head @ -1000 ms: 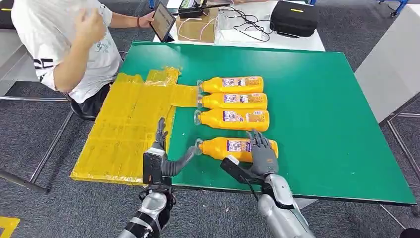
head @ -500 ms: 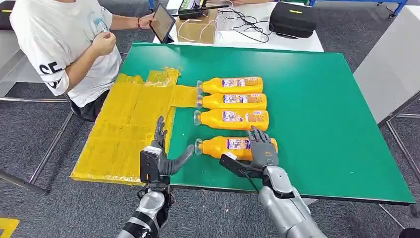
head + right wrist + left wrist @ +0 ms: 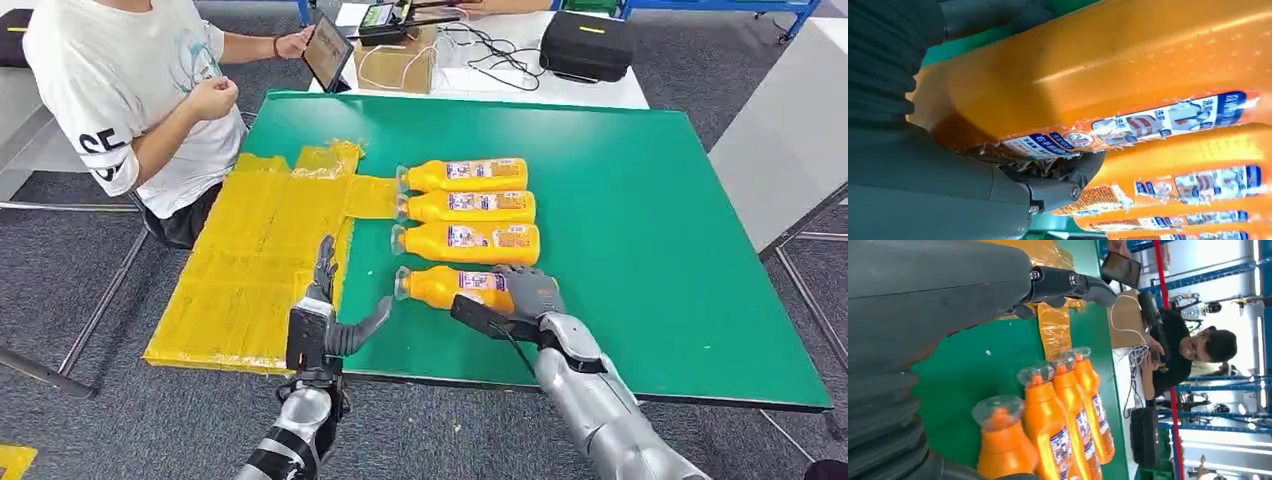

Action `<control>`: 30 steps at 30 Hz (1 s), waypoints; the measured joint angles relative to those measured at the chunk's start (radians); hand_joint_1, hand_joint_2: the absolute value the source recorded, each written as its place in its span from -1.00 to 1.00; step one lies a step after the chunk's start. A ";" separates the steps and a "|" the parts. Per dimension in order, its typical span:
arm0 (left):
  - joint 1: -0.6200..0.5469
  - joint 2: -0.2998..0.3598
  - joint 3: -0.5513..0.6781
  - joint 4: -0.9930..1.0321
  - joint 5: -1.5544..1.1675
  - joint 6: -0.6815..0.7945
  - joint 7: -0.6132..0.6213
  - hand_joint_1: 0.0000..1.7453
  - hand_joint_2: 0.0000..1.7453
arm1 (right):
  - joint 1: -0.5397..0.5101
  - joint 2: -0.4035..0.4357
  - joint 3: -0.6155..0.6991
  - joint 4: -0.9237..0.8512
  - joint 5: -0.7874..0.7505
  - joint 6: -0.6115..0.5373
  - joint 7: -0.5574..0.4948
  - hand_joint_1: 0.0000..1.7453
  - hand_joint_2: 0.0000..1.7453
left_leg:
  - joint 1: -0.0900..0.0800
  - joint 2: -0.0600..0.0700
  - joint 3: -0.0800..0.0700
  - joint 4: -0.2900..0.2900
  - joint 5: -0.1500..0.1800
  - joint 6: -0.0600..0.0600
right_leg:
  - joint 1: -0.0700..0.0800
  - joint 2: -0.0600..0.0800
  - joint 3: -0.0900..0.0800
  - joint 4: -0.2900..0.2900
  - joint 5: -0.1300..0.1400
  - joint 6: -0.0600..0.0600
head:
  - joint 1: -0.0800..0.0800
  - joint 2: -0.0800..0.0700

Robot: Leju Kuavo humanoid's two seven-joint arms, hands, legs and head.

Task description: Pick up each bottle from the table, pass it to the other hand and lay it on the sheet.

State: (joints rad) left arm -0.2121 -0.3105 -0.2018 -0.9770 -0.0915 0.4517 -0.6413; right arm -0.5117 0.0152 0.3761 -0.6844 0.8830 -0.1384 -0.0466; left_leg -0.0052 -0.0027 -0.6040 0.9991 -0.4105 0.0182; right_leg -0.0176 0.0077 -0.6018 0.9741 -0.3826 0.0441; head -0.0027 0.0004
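- Presently, the right hand (image 3: 528,292) is laid over the base end of the nearest orange bottle (image 3: 455,287); in the right wrist view its fingers (image 3: 1068,175) are curled round the body at the label, so the bottle is judged to be gripped, though it lies on the green table (image 3: 650,230).
- Three further orange bottles (image 3: 465,208) are lined up side by side just beyond it, caps toward the yellow sheet (image 3: 250,260), the nearest of them close beside the gripped one.
- The left hand (image 3: 325,325) is held near the sheet's edge, fingers spread and nothing in them, its thumb pointed toward the bottle's clear cap (image 3: 998,411).
- A seated person (image 3: 130,90) is shown beside the sheet.
- Risk, as judged: a grip so far toward the base leaves the cap end heavy, so the bottle could tip or slip when lifted; the fingers could also nudge the neighbouring bottle.
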 measured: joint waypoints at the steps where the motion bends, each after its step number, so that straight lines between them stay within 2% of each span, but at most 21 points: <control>1: -0.002 0.003 0.001 0.004 -0.009 0.000 0.004 -1.00 1.00 | -0.003 0.004 0.000 0.005 -0.024 -0.012 -0.012 1.00 1.00 | 0.000 0.001 0.000 0.000 0.000 0.000 | 0.000 0.002 0.000 0.000 0.000 0.000 | 0.000 0.000; 7: -0.019 0.013 0.012 0.029 -0.031 -0.003 0.015 -1.00 1.00 | -0.005 0.041 -0.030 0.020 -0.176 -0.101 -0.107 1.00 1.00 | 0.001 0.001 0.000 0.000 0.001 -0.001 | 0.001 0.002 -0.001 0.000 0.001 -0.001 | 0.000 0.000; 12: -0.036 0.018 0.020 0.059 -0.022 -0.036 0.017 -1.00 1.00 | 0.048 0.105 -0.081 -0.041 -0.345 -0.184 -0.214 1.00 1.00 | 0.001 0.000 -0.007 0.000 0.002 -0.001 | 0.001 0.001 -0.007 0.002 0.001 0.000 | 0.000 0.000; 21: -0.053 0.019 0.024 0.080 -0.026 -0.047 0.026 -1.00 1.00 | 0.089 0.173 -0.083 -0.116 -0.365 -0.213 -0.221 1.00 1.00 | 0.001 -0.001 -0.015 0.000 0.002 -0.001 | 0.000 0.000 -0.013 0.002 0.000 0.000 | 0.000 0.000; 30: -0.056 0.011 -0.011 0.046 0.042 -0.183 0.086 -1.00 1.00 | 0.074 0.259 -0.049 -0.095 -0.420 -0.197 -0.248 1.00 1.00 | 0.001 -0.001 -0.017 0.000 0.002 -0.001 | 0.000 0.000 -0.015 0.002 0.000 0.000 | 0.000 0.000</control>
State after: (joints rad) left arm -0.2682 -0.2991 -0.2132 -0.9308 -0.0496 0.2682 -0.5555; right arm -0.4378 0.2739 0.3273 -0.7790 0.4635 -0.3349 -0.2941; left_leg -0.0044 -0.0036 -0.6205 0.9994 -0.4083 0.0174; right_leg -0.0172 0.0079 -0.6173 0.9756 -0.3827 0.0443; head -0.0027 0.0000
